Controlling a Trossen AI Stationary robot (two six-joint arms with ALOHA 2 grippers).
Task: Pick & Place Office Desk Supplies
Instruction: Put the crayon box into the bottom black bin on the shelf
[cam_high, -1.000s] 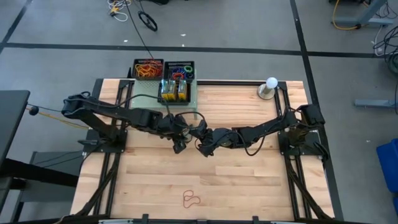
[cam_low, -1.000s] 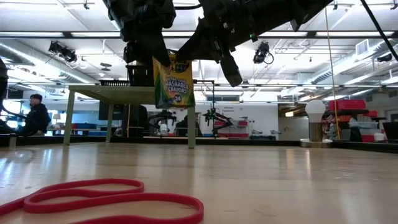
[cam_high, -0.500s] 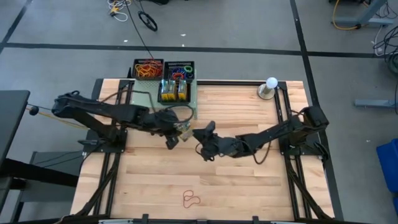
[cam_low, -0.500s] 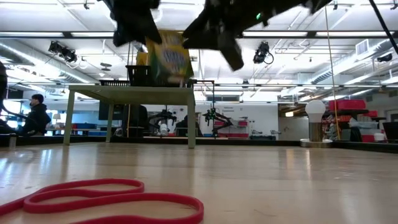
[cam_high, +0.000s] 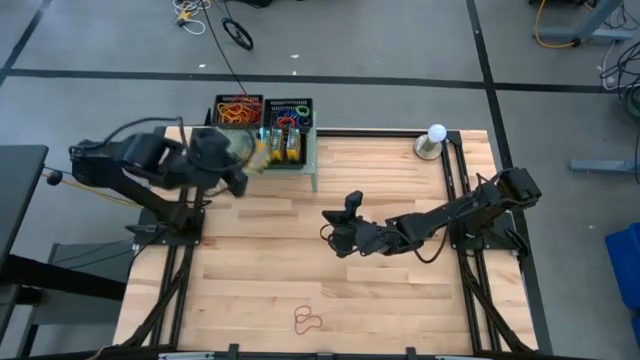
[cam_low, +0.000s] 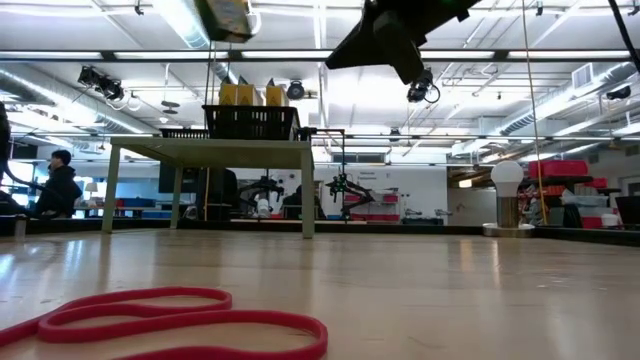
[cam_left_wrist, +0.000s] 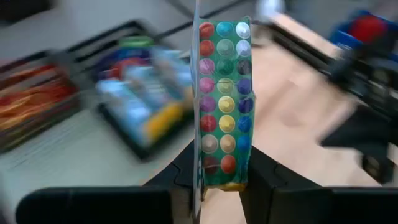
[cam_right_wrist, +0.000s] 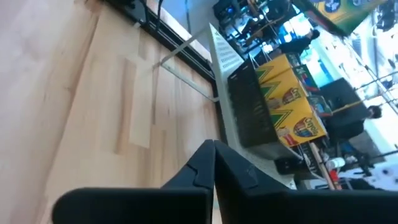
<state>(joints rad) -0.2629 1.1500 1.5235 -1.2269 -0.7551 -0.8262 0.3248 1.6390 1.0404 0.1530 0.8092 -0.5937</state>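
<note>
One crayon box (cam_left_wrist: 224, 102) clamped in left gripper (cam_left_wrist: 221, 180); right gripper (cam_right_wrist: 213, 163) closed, empty.

Most of the wooden table (cam_high: 250, 260) is wide open. Only obstacles: the green shelf (cam_high: 305, 150) with mesh trays (cam_high: 238, 110) at the back edge, white ball (cam_high: 436, 132) back right, red rubber bands (cam_high: 309, 320) near front.

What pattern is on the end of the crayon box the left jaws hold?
Rows of multicoloured dots on green, on the crayon box; clearest in the left wrist view.
</note>
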